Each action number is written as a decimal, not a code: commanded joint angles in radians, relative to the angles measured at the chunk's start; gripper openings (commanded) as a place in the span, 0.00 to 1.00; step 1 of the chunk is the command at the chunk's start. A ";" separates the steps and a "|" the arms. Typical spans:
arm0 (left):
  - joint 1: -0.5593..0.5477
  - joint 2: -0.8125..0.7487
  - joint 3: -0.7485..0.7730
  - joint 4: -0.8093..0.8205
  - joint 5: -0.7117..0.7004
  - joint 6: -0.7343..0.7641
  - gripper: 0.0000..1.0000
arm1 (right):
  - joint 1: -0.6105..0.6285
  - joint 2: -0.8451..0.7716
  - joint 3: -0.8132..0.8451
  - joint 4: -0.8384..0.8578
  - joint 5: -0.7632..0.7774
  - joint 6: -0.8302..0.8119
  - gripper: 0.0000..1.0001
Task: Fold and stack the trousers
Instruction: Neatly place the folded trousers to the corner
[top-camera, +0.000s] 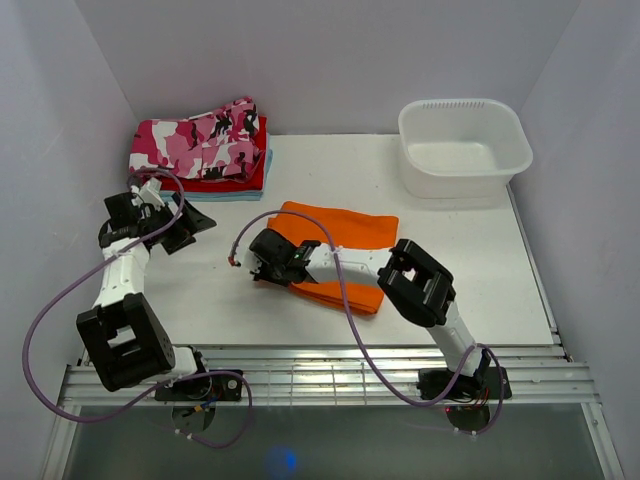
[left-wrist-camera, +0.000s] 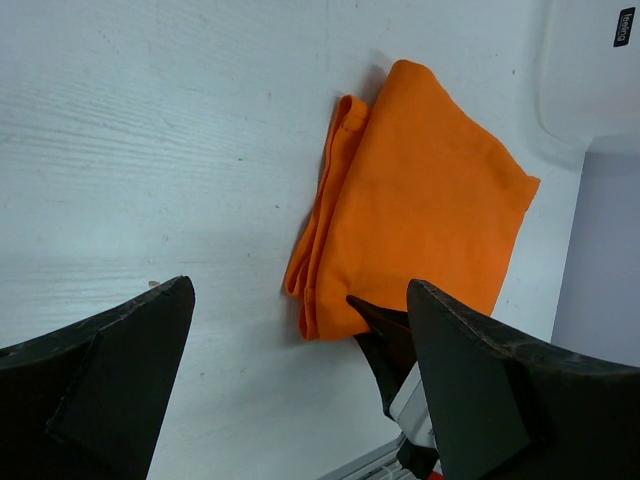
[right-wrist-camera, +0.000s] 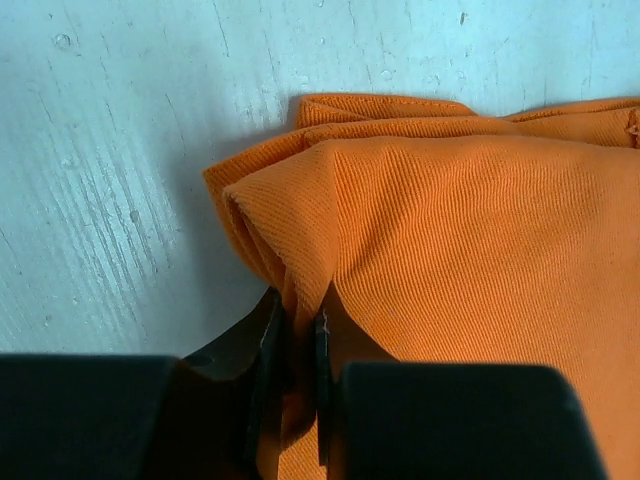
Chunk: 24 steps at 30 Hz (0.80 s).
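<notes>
**A:** Where are the folded orange twill trousers (top-camera: 345, 232)?

**B:** At the middle of the white counter (top-camera: 480, 260), folded into a flat, layered pad. The right end effector (right-wrist-camera: 298, 320) is closed narrow on a pinch of cloth at the pad's 9 o'clock edge.

**A:** How will they handle?

**B:** Light and soft, I judge, with no stiffness. Lifted by one pinch, the layers may sag and slide apart. It would be better to grip through all the layers at a folded edge, or to support the far side as well.

**A:** And the left end effector (top-camera: 190, 230)?

**B:** Spread wide and holding nothing. It hangs over bare counter further out at 9 o'clock, well apart from the pad.

**A:** What else is about?

**B:** A pile at 10 o'clock: pink camouflage trousers (top-camera: 200, 145) on top of a red folded garment (top-camera: 250, 178). That looks like the place to stack. A white plastic basin (top-camera: 440, 185) sits towards 2 o'clock, off that route. The left arm reaches in near the line from pad to pile, so it is the likeliest obstruction.
</notes>
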 joint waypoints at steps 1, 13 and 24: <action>0.000 -0.031 -0.037 0.044 -0.008 -0.035 0.98 | -0.035 0.051 -0.081 -0.019 -0.069 0.000 0.08; -0.071 0.101 -0.204 0.149 0.073 -0.164 0.98 | -0.268 -0.153 -0.112 0.037 -0.631 0.152 0.08; -0.216 0.130 -0.230 0.278 0.035 -0.272 0.98 | -0.304 -0.120 -0.099 0.055 -0.599 0.241 0.11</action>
